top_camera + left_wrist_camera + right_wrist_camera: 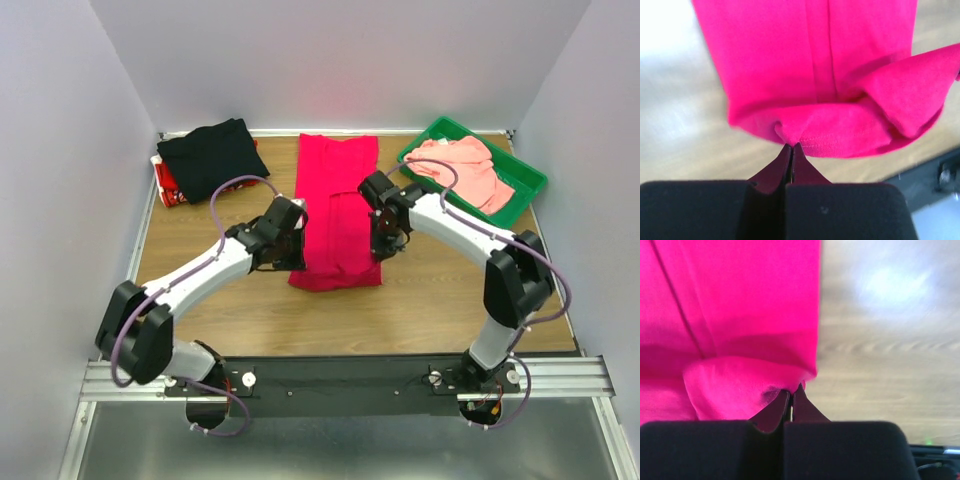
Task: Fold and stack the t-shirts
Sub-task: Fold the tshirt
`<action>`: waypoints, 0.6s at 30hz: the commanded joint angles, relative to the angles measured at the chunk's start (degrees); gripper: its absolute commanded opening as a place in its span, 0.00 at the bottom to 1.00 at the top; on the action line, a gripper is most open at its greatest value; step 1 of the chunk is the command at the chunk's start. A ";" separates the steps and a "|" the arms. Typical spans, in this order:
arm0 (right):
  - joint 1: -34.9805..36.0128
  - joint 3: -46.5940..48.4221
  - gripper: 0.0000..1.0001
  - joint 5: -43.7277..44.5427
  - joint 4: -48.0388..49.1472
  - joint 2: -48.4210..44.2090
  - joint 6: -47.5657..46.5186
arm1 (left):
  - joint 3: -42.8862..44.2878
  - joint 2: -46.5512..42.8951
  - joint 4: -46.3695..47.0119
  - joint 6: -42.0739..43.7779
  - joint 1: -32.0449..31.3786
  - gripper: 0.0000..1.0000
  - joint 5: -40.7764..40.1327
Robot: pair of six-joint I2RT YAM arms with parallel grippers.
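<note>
Crimson shirt (338,215): lies lengthwise on the table (430,300) between the two sets of jaws, narrowed to a long strip with its sides turned in. Its near hem is bunched up right at the tips.
Left gripper (791,148): jaws pressed together, pinching one near corner of the hem. The cloth puckers at the tips and runs away ahead of them.
Right gripper (791,390): jaws pressed together on the other near corner. A rolled lip of cloth sits just ahead of the tips, with bare wood to one side.
Black shirt (210,155): well beyond the left jaws, at the far corner, lying as a compact folded shape. What the red edge under it belongs to I cannot tell.
Pink shirt (468,168): well beyond the right jaws, crumpled in the green tray (530,182), not folded.
Done, by the look of it: the black shirt is folded and set down, and the crimson one has its side folds in.
Left, as I judge it: carrying the pinched hem forward over the strip, moving that shirt onto the pile, then the whole fold for the pink one.
Stage: about the middle of the task.
</note>
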 commanded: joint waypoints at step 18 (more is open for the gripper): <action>-11.13 31.72 0.00 8.27 0.91 24.85 -12.46 | 21.82 23.51 11.68 11.49 15.21 0.00 3.01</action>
